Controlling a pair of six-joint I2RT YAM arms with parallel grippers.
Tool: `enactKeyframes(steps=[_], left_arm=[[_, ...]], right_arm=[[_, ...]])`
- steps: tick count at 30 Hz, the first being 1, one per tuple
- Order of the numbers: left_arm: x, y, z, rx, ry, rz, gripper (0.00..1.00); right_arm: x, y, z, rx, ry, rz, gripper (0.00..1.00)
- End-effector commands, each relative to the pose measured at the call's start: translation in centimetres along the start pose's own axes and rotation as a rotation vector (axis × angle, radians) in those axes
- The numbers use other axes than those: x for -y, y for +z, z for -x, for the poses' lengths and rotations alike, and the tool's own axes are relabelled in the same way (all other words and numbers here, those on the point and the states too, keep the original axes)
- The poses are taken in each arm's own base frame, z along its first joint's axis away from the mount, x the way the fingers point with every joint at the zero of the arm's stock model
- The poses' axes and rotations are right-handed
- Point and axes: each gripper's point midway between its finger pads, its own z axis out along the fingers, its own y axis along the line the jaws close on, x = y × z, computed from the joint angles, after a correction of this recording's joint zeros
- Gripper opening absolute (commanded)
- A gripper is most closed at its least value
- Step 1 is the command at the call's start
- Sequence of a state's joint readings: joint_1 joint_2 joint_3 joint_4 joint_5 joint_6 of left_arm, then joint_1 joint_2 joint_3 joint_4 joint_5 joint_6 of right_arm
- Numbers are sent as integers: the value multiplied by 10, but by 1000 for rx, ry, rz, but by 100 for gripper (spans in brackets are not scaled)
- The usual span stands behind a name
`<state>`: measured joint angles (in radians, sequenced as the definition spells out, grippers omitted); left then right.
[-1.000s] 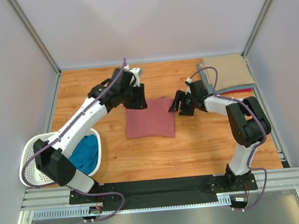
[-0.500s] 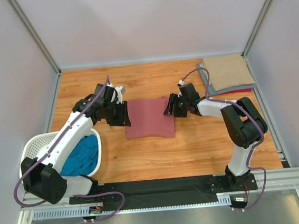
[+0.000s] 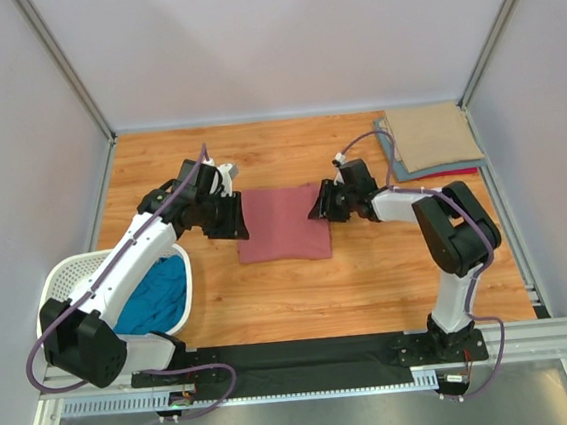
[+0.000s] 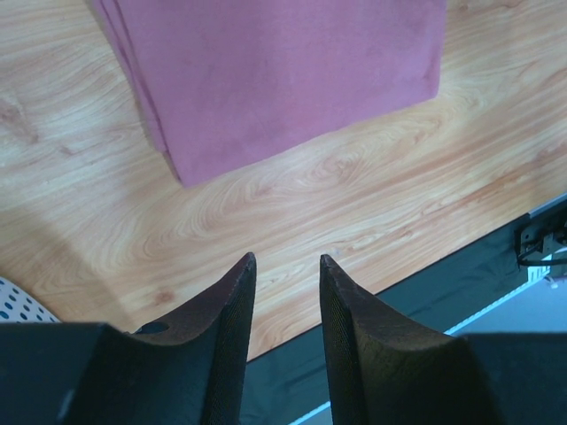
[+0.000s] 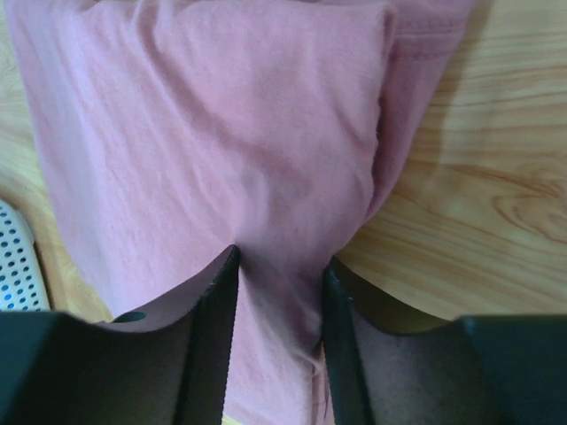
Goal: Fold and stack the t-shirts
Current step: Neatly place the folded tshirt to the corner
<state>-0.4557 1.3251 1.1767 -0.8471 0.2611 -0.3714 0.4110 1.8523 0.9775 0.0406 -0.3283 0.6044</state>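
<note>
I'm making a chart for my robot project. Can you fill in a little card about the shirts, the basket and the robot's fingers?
Rose shirt: folded, flat in the middle of the table
Teal shirt: crumpled in the basket
Stack: far right corner, tan shirt on top
Left fingers: apart, empty, over the table beside the rose shirt
Right fingers: apart, over the rose shirt's edge, cloth between them; grip unclear

2 white arms (image 3: 131,249), black joints (image 3: 88,347), purple cables (image 3: 205,156).
</note>
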Motion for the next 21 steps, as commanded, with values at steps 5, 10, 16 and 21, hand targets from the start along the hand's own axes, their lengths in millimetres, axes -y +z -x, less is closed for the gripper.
enactKeyframes(steps=[5,10,16,21], left_arm=[[-1,-6,7,32,19,8,42],[-14,-7,5,25,24,76,42],[-13,-2,0,15,15,59,41],[-11,3,-3,0,23,35,41]], right_arm=[[9,10,-20,-91,-69,-37,7],[12,-16,33,-63,-170,-146,0],[32,-50,85,-45,-275,-278,0],[49,-76,132,-6,-325,-356,0]])
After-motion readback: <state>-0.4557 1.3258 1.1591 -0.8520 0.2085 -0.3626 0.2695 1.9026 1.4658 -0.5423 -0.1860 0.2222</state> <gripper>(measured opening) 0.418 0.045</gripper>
